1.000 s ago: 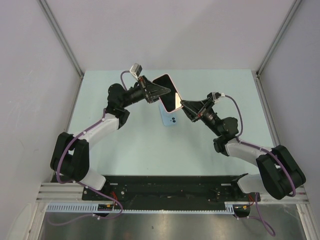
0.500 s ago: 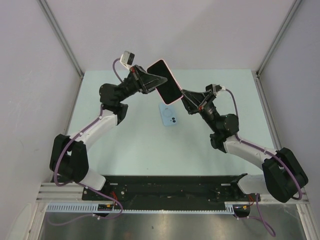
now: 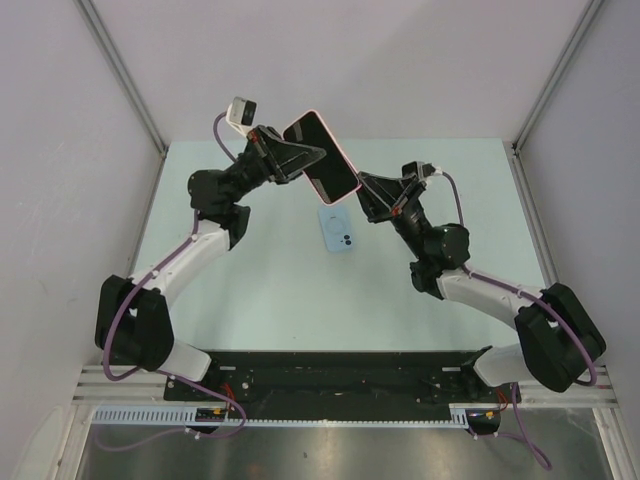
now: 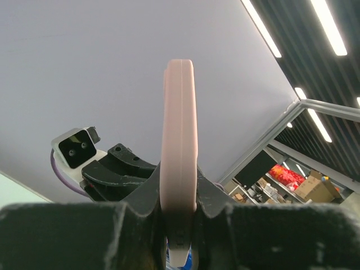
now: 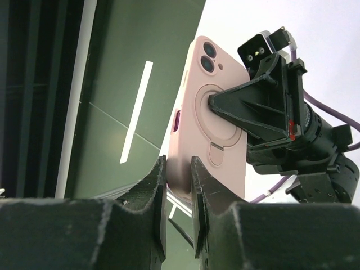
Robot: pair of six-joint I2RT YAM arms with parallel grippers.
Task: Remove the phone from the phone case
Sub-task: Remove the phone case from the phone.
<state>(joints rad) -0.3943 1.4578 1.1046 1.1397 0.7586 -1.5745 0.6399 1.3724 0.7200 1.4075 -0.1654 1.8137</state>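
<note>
The phone (image 3: 320,160) sits in a pink phone case (image 5: 216,118) and is held in the air above the far middle of the table, dark screen facing the top camera. My left gripper (image 3: 303,160) is shut across the case's flat faces; in the left wrist view the case (image 4: 179,135) stands edge-on between the jaws of the left gripper (image 4: 179,188). My right gripper (image 3: 360,186) is shut on the case's lower right corner. In the right wrist view the right gripper (image 5: 179,169) pinches that corner, and the case's back shows its camera lenses and ring.
A light blue phone-shaped item (image 3: 340,230) with a camera cluster lies flat on the pale green table (image 3: 250,270), below the held phone. Grey walls with metal posts (image 3: 125,80) close in the left, back and right sides.
Both arms have raised the cased phone and carried it left and toward the far wall. Both grips have held throughout.
</note>
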